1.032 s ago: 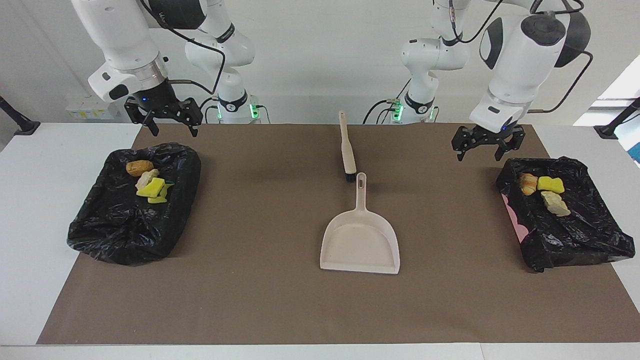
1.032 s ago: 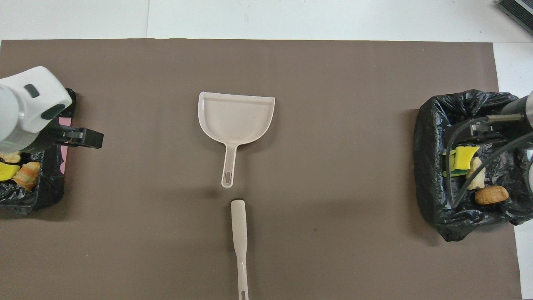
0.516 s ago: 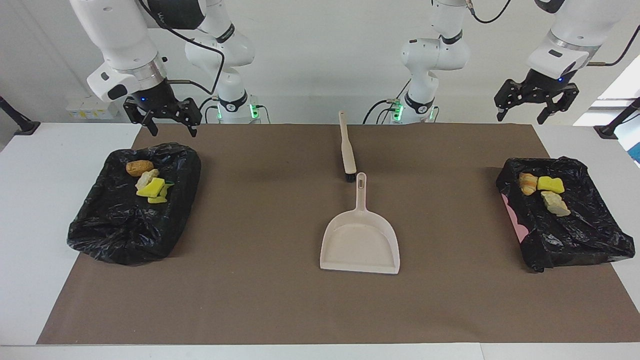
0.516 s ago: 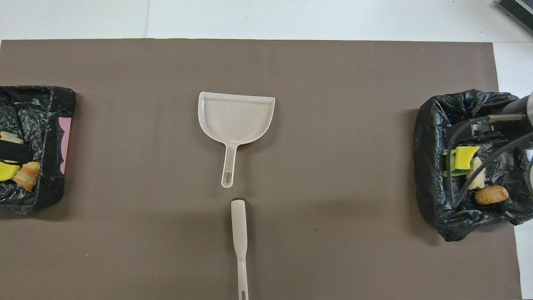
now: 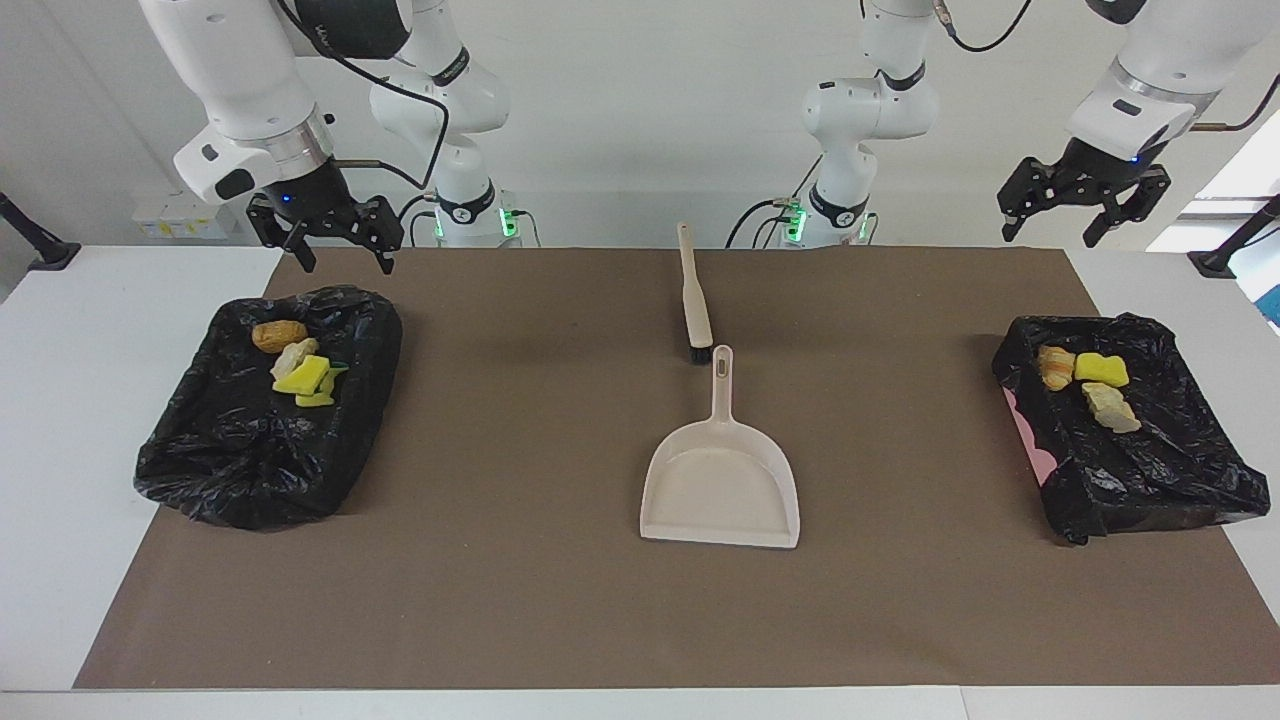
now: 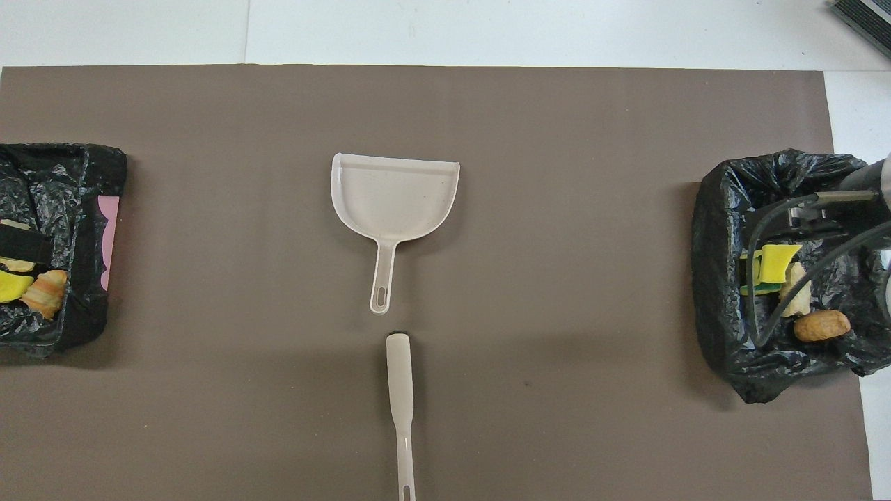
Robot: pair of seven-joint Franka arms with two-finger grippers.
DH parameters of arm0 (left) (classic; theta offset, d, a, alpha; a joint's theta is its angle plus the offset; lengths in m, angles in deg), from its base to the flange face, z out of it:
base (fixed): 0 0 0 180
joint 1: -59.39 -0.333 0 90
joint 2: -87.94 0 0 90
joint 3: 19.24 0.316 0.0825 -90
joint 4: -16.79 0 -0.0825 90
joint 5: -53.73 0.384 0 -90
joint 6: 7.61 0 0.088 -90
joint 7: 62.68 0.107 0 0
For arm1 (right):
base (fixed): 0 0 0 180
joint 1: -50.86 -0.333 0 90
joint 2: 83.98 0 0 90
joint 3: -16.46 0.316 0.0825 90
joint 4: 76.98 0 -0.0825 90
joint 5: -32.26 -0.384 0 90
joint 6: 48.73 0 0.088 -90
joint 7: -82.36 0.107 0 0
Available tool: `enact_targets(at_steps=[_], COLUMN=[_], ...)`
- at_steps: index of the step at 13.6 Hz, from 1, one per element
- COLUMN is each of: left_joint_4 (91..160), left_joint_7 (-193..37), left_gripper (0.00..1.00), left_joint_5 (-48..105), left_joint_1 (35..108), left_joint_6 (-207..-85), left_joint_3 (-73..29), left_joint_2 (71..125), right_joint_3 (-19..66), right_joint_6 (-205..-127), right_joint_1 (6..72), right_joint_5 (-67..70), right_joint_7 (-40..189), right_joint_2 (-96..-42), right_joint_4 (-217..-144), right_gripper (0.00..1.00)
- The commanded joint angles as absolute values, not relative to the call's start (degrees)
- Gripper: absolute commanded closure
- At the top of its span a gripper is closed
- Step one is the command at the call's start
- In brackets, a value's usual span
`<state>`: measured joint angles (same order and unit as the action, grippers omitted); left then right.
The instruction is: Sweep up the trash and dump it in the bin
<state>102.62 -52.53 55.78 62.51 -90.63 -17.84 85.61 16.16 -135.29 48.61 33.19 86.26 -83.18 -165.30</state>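
- Facing view: the left gripper [image 5: 1085, 205], a second ago low at the mat's edge just above the bin at the frame's right [image 5: 1190, 480], now hangs high in the upper right, fingers spread and empty.
- The right gripper [image 5: 340, 245] has barely shifted, spread and empty at upper left over the other bin [image 5: 220, 480].
- That bin holds four pieces of trash [image 5: 300, 372]; the right-side bin holds three.
- The dustpan [image 5: 722, 480] and brush [image 5: 694, 300] lie mid-frame, unmoved.
- Overhead view: the left arm's white wrist has left the frame's left edge; trash [image 6: 43, 292] shows in the bin there [image 6: 83, 327].
- The right-edge bin [image 6: 724, 278] holds more trash under cables.
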Motion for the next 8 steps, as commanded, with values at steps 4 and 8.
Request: enact_targets(at_steps=[4, 8], left_joint_4=[104.7, 104.7], left_joint_7=[-52.7, -52.8], left_gripper=[0.0, 0.0], left_joint_5=[54.5, 54.5], left_joint_1=[60.8, 60.7], left_joint_6=[-89.1, -89.2], left_joint_3=[-20.5, -20.5], left_joint_2=[83.6, 83.7], right_joint_3=[15.8, 15.8], right_joint_6=[-134.5, -134.5], right_joint_1=[48.7, 48.7], right_joint_5=[32.2, 32.2], right_joint_7=[86.8, 86.8], right_joint_2=[-83.7, -83.7], right_joint_4=[-165.3, -165.3], right_gripper=[0.0, 0.0])
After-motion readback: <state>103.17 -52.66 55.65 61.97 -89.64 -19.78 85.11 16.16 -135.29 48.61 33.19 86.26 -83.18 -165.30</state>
